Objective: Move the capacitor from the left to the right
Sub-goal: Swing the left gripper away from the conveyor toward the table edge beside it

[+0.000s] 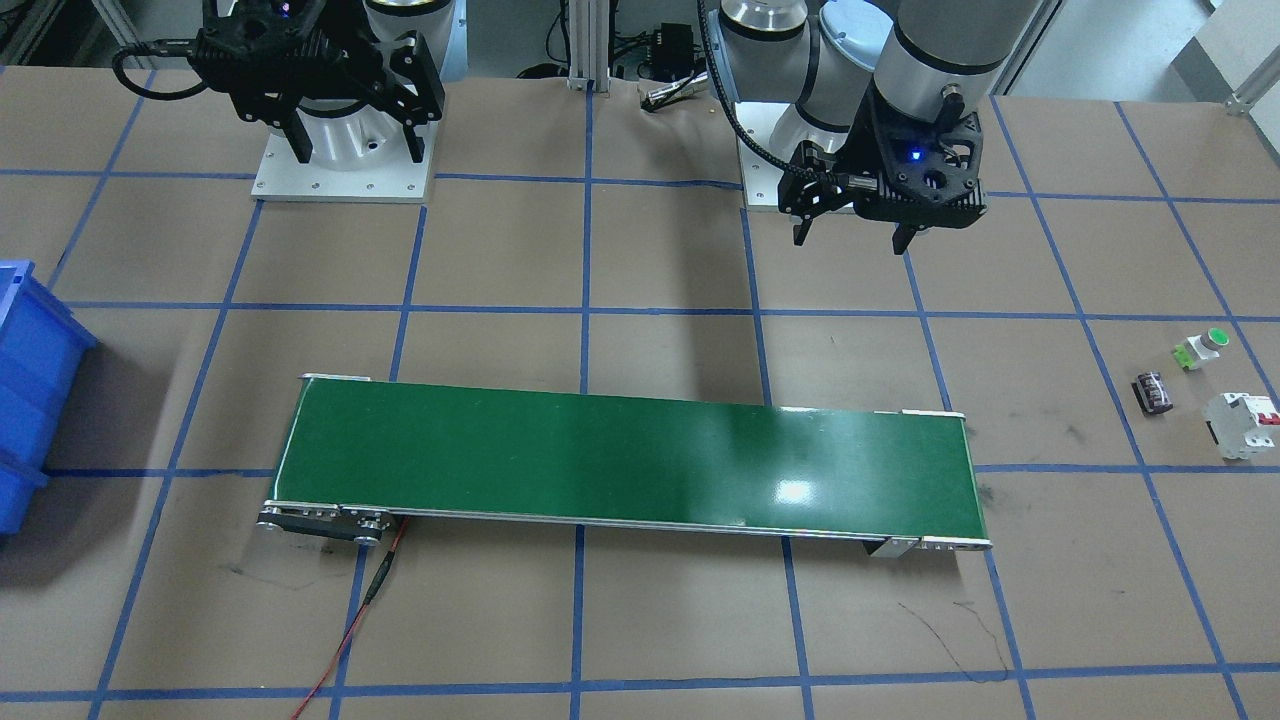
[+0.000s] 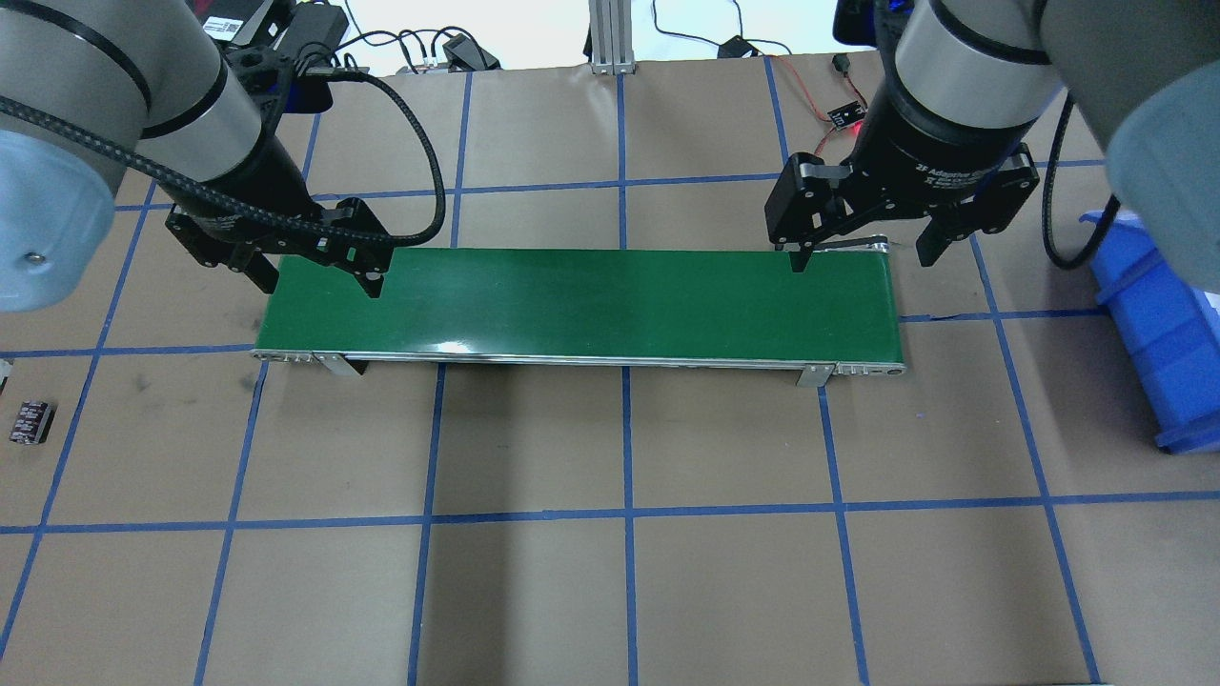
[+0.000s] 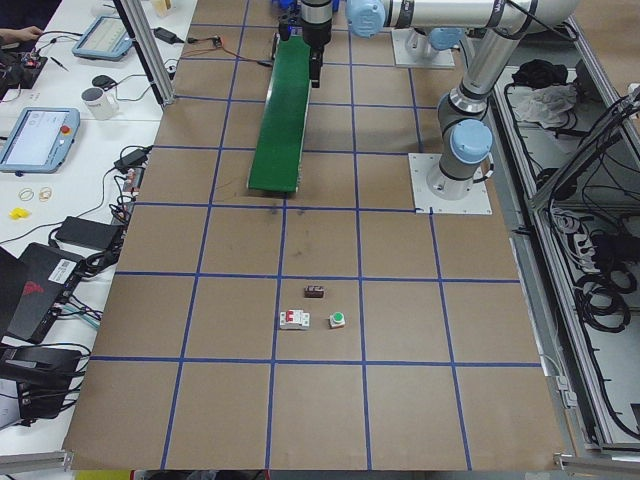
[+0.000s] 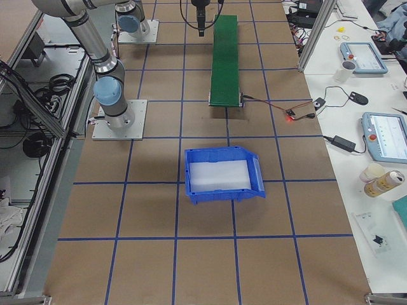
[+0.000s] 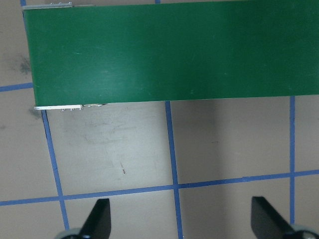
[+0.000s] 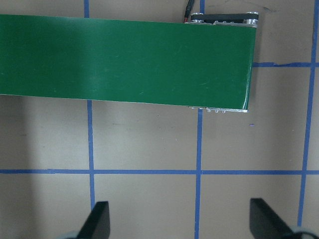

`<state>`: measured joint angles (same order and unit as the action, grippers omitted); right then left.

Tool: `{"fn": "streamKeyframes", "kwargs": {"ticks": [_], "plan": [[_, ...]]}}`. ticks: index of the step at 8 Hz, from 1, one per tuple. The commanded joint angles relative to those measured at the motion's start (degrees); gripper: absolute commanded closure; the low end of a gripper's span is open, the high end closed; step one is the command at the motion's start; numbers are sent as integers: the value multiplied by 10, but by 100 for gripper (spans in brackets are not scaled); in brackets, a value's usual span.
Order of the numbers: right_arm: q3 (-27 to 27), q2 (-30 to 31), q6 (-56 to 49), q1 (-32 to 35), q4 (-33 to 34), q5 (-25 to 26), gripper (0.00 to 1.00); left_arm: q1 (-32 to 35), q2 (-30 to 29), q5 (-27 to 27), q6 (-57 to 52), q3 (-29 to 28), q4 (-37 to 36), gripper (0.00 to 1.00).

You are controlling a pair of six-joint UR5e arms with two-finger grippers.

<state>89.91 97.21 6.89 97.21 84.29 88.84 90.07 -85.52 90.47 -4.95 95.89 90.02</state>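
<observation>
Brown paper with a blue tape grid covers the desk (image 1: 640, 620), and a long green conveyor belt (image 1: 630, 455) lies across its middle; I take my bearings from that belt.

The small dark stubby cylinder with pale stripes, the capacitor (image 1: 1153, 391), lies on its side on the desk well past the belt's end on the robot's left. Just beside it, further from the belt, stand a white circuit breaker with a red switch (image 1: 1243, 424) and a green-capped push-button (image 1: 1203, 345). None of the three touch. A blue plastic bin (image 1: 30, 390) sits beyond the belt's opposite end.

The left fingers (image 5: 98, 218) are spread wide and hold nothing. They hang above bare desk on the robot's side of the belt, near its left end. The right fingers (image 6: 98, 219) are likewise spread and empty, near the belt's right end.

By my reading, the pick has not begun and I am at the approach step. Next I would swing the left arm outward past the belt's left end, centre it over the capacitor, turn the wrist so the fingers straddle the cylinder's body, then descend. The push-button and breaker stand close, so the fingers need a clean line between them. Only after the grasp does the carry toward the belt's right end come into play.
</observation>
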Motion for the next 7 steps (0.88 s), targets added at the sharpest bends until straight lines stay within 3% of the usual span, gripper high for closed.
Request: {"fn": "streamKeyframes", "kwargs": {"ticks": [1, 3, 4, 7], "plan": [[0, 0, -3, 0, 0, 1, 0, -3, 0, 0, -8, 0, 3, 0], [0, 0, -4, 0, 0, 1, 0, -29, -2, 8, -24, 1, 1, 0], [0, 0, -3, 0, -1, 1, 0, -77, -10, 50, -106, 7, -5, 0], [0, 0, -3, 0, -4, 1, 0, -296, -67, 70, -248, 9, -31, 0]]}}
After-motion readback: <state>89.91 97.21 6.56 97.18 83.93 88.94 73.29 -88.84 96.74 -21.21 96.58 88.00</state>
